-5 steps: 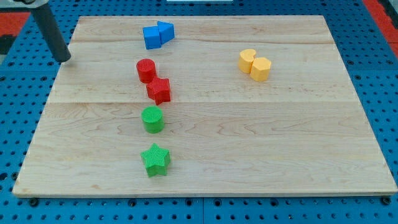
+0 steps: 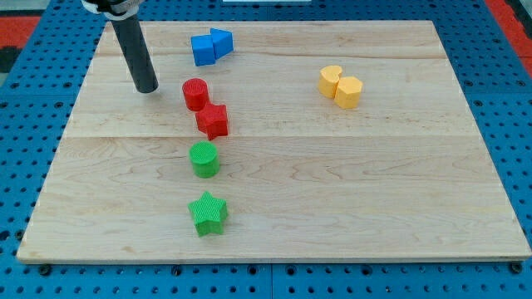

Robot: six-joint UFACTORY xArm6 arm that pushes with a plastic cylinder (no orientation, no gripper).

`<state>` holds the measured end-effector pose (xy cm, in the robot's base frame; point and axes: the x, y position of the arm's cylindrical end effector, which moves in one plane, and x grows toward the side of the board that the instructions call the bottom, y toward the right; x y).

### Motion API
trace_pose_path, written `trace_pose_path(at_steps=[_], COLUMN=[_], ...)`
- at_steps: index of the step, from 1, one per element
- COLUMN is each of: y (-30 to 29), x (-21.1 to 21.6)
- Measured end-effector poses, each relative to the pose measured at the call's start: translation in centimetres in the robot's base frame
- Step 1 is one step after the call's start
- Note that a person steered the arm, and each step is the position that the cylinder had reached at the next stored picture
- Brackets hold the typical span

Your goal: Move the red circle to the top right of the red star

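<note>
Currently my tip (image 2: pixel 147 88), a bare rod with no pincer to open or hold anything, rests on the desk (image 2: pixel 332 183) near the red circle (image 2: pixel 195 94), which lies at its 3 o'clock, touching the red star (image 2: pixel 213 121) at the star's 11 o'clock.

The wooden board (image 2: pixel 332 183) carries eight blocks. Around the red star (image 2: pixel 213 120): red circle (image 2: pixel 195 94) touching above-left; green circle (image 2: pixel 204 159) below; green star (image 2: pixel 207 213) lower; two blue blocks (image 2: pixel 210 46), shapes unclear, above; two yellow blocks (image 2: pixel 342 86) right.

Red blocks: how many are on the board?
2. The red circle sits left of centre near the view's top; the red star touches it just below-right. None appear hidden.
</note>
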<state>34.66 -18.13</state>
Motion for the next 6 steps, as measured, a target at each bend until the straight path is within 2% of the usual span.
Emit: trace_pose_path(at_steps=[1, 2, 3, 4, 5, 6], y=[-3.7, -4.4, 3.3, 9.0, 9.9, 6.2], x=[-0.7, 0.2, 2.0, 0.6, -0.4, -2.7])
